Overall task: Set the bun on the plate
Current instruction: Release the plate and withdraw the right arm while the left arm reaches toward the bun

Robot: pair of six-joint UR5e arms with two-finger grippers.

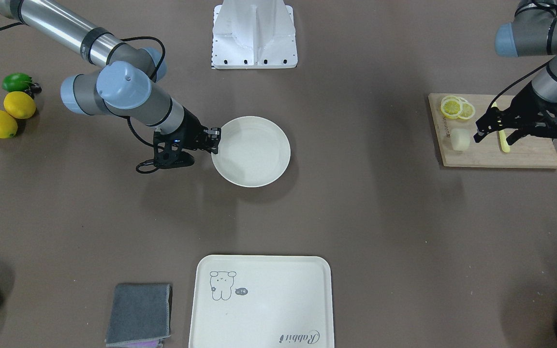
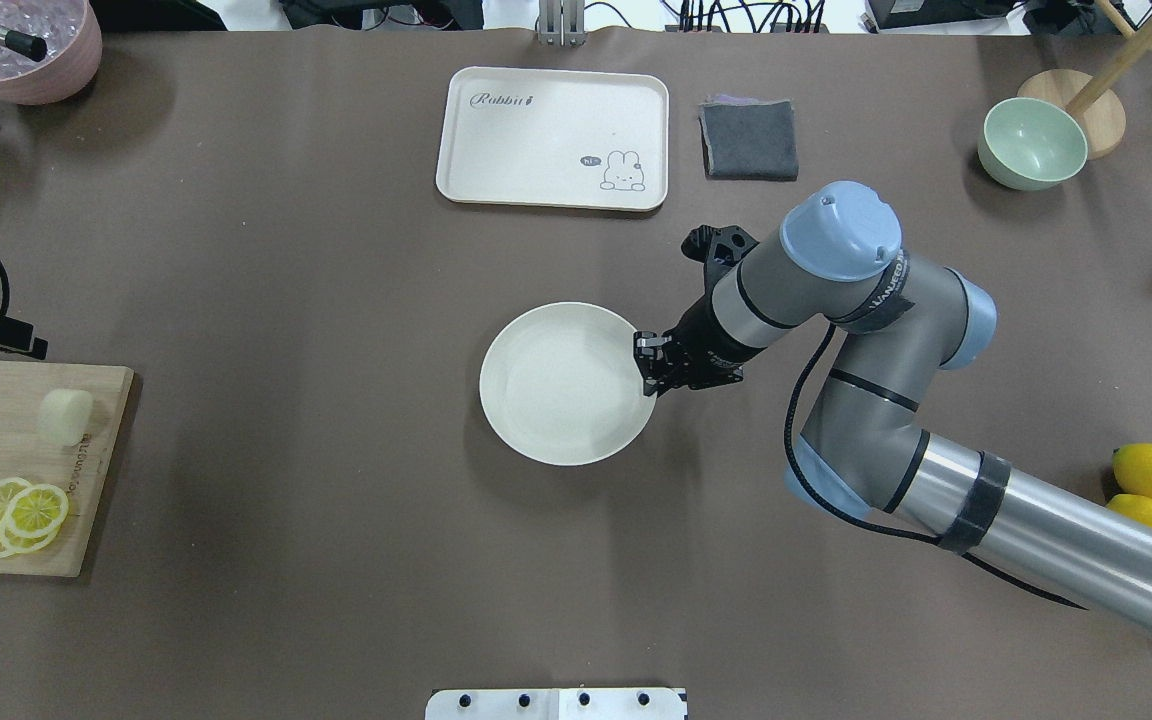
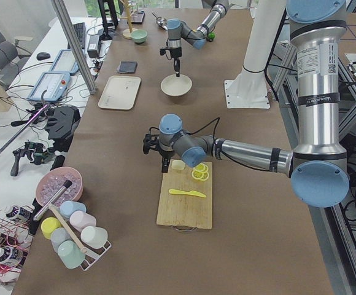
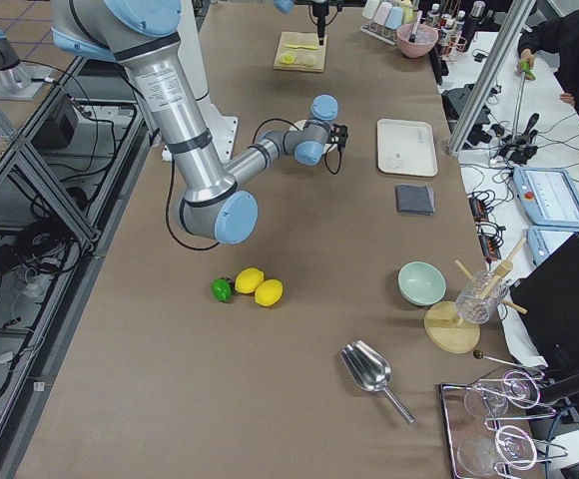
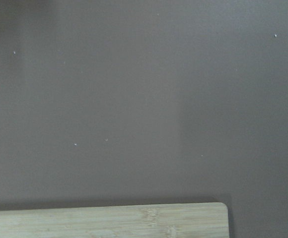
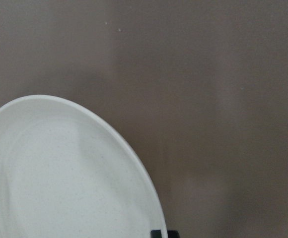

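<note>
The bun, a small pale cylinder, lies on the wooden cutting board at the table's end. My left gripper hangs open above the board just beside the bun, not touching it. In the left wrist view I see only table and the board's edge. The plate is held just above the middle of the table with nothing on it. My right gripper is at the plate's rim and looks shut on it.
On the board lie lemon slices and a yellow knife. A cream tray and a grey cloth sit at the operators' side. Two lemons and a lime lie behind the right arm. A green bowl stands far right.
</note>
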